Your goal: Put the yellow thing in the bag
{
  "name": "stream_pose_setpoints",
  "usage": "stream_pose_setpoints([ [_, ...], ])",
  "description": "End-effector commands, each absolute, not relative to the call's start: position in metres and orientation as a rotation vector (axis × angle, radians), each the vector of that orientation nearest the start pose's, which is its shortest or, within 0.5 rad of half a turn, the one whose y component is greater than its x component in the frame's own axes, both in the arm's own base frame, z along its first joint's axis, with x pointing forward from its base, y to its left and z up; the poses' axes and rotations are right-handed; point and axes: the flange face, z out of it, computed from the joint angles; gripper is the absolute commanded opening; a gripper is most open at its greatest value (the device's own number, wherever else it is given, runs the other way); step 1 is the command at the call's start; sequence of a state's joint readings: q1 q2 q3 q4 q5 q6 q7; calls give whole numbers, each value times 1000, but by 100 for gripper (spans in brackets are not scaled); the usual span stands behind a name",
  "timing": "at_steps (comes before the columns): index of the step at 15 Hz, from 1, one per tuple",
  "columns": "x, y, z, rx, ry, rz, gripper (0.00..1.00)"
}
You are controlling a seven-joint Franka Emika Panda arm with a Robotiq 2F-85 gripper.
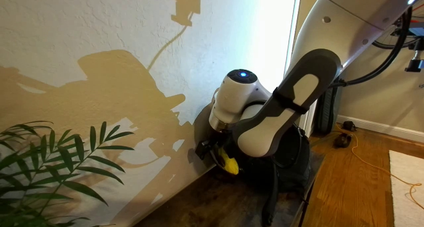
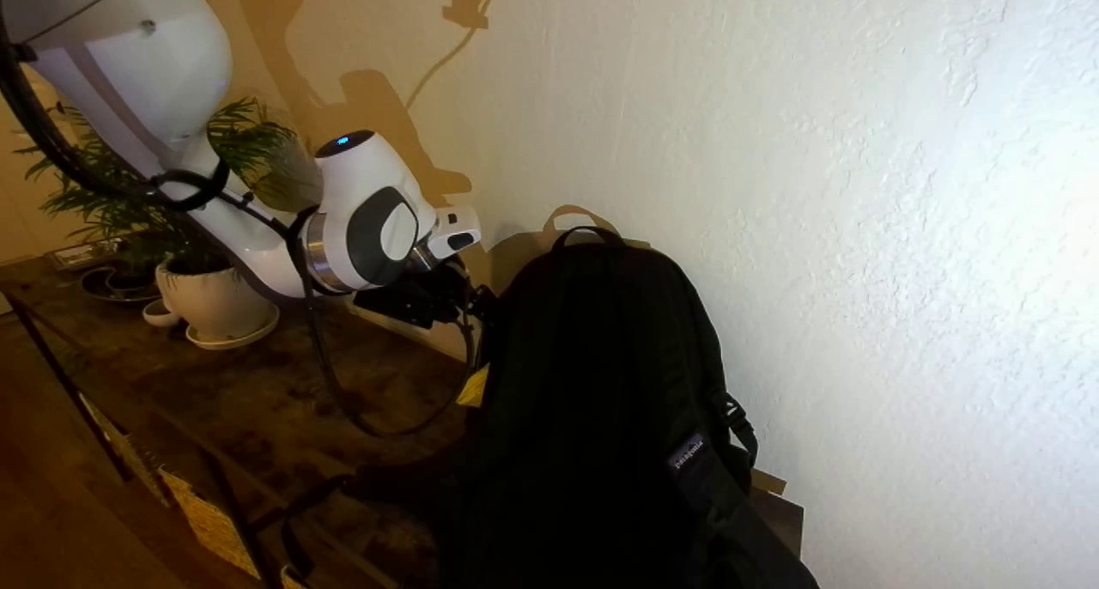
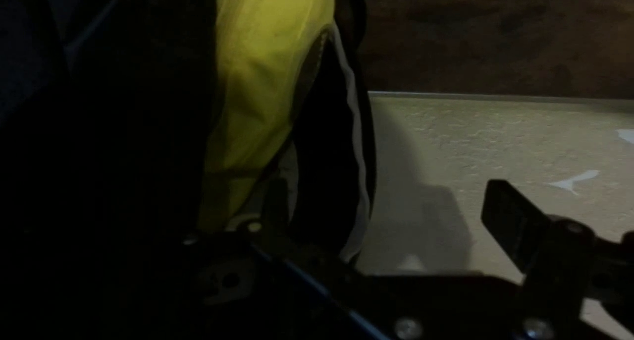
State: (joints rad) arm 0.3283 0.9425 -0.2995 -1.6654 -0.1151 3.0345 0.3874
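The bag (image 2: 592, 417), a large black backpack, stood upright on the dark bench (image 2: 197, 383) beside the textured wall (image 2: 859, 228). A loop handle (image 2: 591, 230) topped it, and a strap (image 1: 274, 187) trailed onto the bench. The yellow thing (image 3: 262, 77) was visible in all three views at the bag's side, next to a grey edge (image 3: 359, 137); the wrist view being dim, whether it sat inside the bag or only against it could not be told. The pincer (image 3: 389, 201) was spread wide, its fingers (image 3: 512, 218) well apart, with part of the grey edge appearing between them in the wrist view. The white arm (image 1: 344, 35) hid part of the bag in an exterior view and cast a shadow (image 1: 122, 71) on the wall. A leafy plant (image 2: 249, 138) in a white pot (image 2: 210, 304) stood on the same bench, well apart from the bag, a saucer (image 2: 232, 338) beneath it.
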Motion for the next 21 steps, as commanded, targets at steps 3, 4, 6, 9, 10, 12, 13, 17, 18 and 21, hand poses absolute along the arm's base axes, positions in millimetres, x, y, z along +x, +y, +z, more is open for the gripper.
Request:
stream_pose_setpoints([
  [3, 708, 54, 100, -3205, 60, -784, 100],
  [4, 710, 53, 98, -3210, 49, -788, 100],
  [6, 716, 48, 95, -3221, 35, -800, 100],
  [9, 724, 43, 93, -3222, 14, -822, 73],
  [10, 727, 41, 92, -3221, 4, -827, 67],
  [12, 730, 40, 90, -3216, -8, -830, 53],
  [13, 731, 41, 90, -3212, -8, -832, 45],
  [17, 731, 40, 91, -3201, 4, -834, 20],
  [18, 730, 40, 93, -3202, 8, -831, 13],
  [21, 727, 37, 95, -3206, 20, -825, 3],
])
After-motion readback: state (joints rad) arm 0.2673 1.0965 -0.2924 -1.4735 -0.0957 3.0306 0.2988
